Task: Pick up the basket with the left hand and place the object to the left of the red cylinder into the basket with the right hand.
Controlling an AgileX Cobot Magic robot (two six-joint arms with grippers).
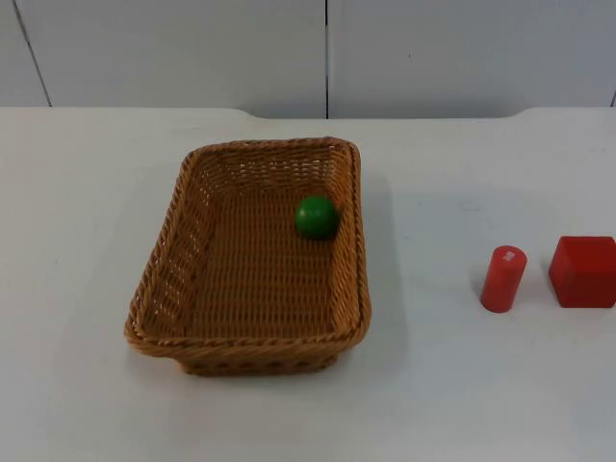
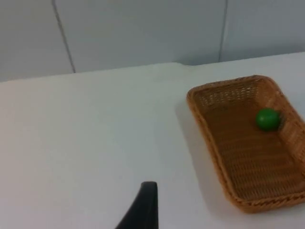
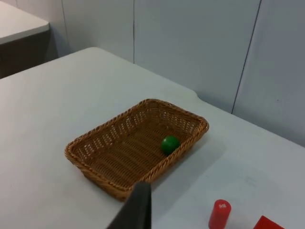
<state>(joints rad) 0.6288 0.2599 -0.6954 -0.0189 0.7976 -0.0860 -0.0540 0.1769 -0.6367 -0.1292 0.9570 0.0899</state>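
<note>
Basket [image 1: 192, 279] with green ball [image 1: 316, 217] inside

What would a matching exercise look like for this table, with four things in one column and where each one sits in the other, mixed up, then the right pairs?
Things:
1. ball
2. basket
3. cylinder
4. block

Places:
A. upright on the table, between the basket and the block
B. inside the basket, near one side wall
C. nearest the table's right edge in the top view
D. flat on the table, left of both red things in the top view

Pairs: 1-B, 2-D, 3-A, 4-C
</note>
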